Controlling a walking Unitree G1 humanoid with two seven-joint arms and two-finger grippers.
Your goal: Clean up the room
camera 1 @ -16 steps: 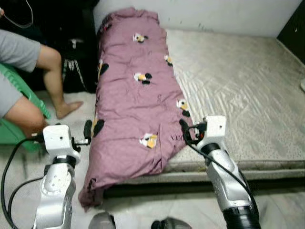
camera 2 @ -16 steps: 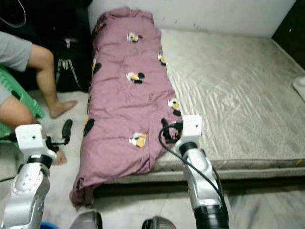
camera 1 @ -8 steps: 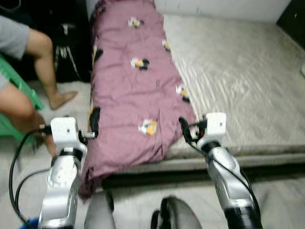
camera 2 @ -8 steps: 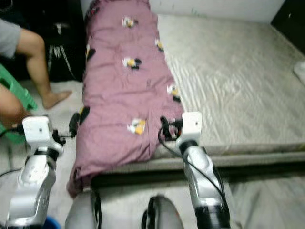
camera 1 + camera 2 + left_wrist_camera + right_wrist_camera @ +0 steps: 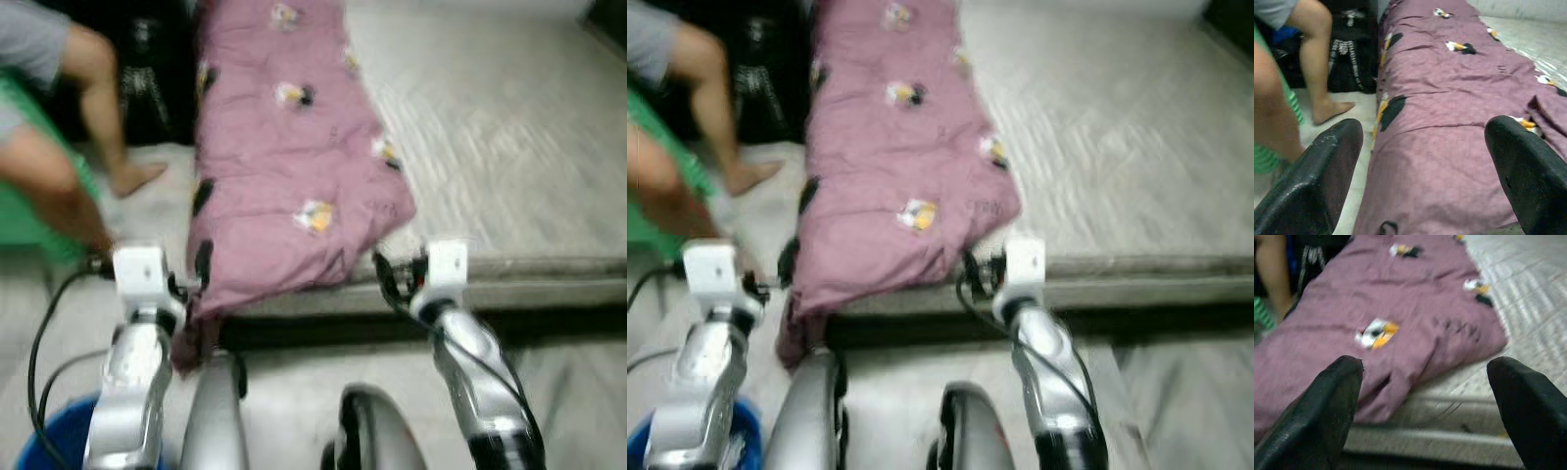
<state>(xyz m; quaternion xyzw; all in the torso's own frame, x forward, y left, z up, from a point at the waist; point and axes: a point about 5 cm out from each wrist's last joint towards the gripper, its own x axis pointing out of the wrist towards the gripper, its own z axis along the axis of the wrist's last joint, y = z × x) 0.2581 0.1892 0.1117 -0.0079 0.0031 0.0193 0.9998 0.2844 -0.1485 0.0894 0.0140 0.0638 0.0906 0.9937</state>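
A purple-pink blanket (image 5: 284,166) with small cartoon prints lies lengthwise along the left side of a bare grey mattress (image 5: 509,127). Its near end hangs over the mattress's front left corner toward the floor. My left gripper (image 5: 201,266) is held just before that hanging end, open and holding nothing; in the left wrist view its gap (image 5: 1422,142) frames the blanket (image 5: 1449,112). My right gripper (image 5: 385,278) hovers at the mattress's front edge beside the blanket's right corner (image 5: 1459,328), also open (image 5: 1425,377) and holding nothing. The eye views are blurred.
A person's bare legs (image 5: 93,117) and a green chair (image 5: 29,215) are at the left. A black bag (image 5: 147,69) stands against the bed's side. A blue bucket (image 5: 49,446) sits by my left arm. My own legs (image 5: 211,421) show below.
The whole picture has shifted: the bed sits higher and looks farther off, and more of the blue bucket and my legs has come into view. Both grippers stay open but are lower.
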